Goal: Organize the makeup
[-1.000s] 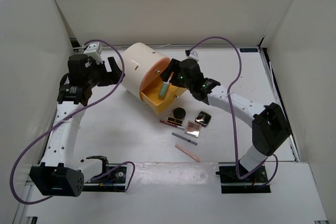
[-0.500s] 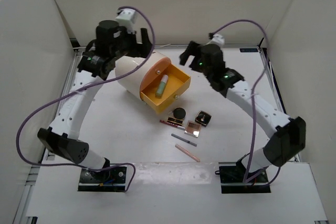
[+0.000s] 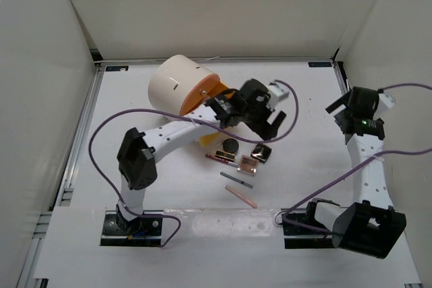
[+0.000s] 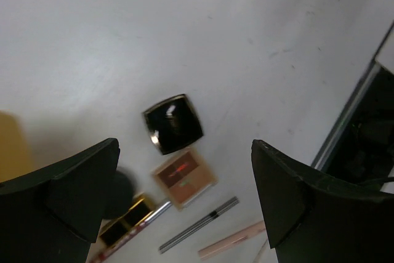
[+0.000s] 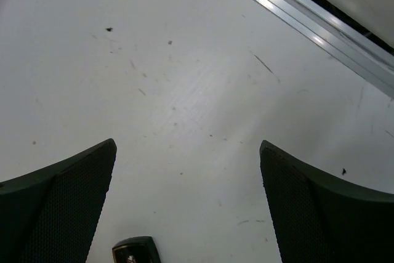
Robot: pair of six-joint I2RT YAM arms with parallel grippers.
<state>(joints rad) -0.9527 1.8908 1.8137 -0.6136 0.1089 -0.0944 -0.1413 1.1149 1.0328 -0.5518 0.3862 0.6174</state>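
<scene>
The left jaws gape wide, holding nothing; between them lie a dark square compact [image 4: 173, 123], an open rose-gold compact [image 4: 184, 178] and a grey pencil [image 4: 198, 225]. The right jaws gape wide too.

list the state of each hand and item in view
left hand, open, empty
right hand, open, empty
orange drawer, pulled out, mostly hidden
dark square compact, closed
palette compact, pans showing
round black compact, closed
grey pencil, lying flat
pink pencil, lying flat
</scene>
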